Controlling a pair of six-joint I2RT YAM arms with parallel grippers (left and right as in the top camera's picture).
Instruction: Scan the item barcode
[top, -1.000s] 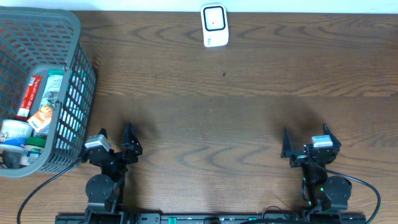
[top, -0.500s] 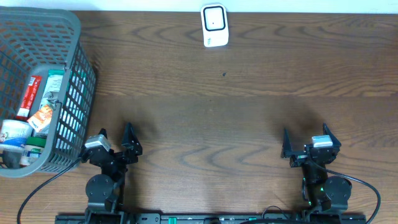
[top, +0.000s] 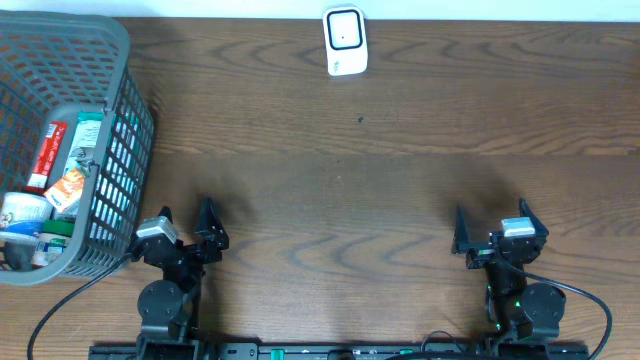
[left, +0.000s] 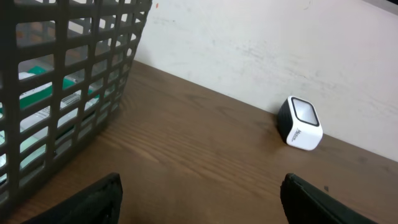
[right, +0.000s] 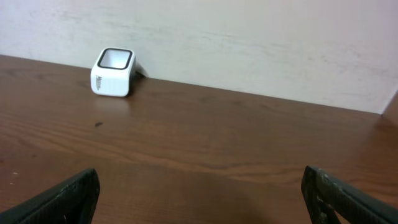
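Items (top: 60, 172) lie in the basket (top: 130, 135) beside the left hand (top: 186, 212), which, open and empty like the right hand (top: 491, 213), should reach one from above.

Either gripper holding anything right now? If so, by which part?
Nothing is held. The left gripper and right gripper are both open and empty; the items lie in the basket.

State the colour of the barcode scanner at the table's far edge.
The scanner is white with black trim around its top face, clearest in the right wrist view.
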